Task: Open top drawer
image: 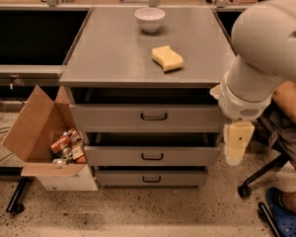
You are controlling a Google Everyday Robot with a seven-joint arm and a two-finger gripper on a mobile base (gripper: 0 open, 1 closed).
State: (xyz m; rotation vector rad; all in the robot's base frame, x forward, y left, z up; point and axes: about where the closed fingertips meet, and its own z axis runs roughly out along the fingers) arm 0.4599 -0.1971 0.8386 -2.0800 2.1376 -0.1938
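The top drawer (113,117) is the widest grey front of three, just below the grey countertop (113,53), with a dark gap above it. Its small dark loop handle (154,116) sits at centre. The middle drawer (118,156) and the bottom drawer (118,177) stand below, each narrower. My white arm (266,43) fills the upper right of the camera view. My gripper (238,144) hangs as a cream piece below the arm, right of the drawers' right edge, level with the middle drawer and apart from the handle.
A white bowl (149,19) and a yellow sponge (167,58) lie on the countertop. An open cardboard box (37,132) with cans stands on the floor at left. A seated person (288,127), a chair wheel (245,190) and a blue shoe (281,217) are at right.
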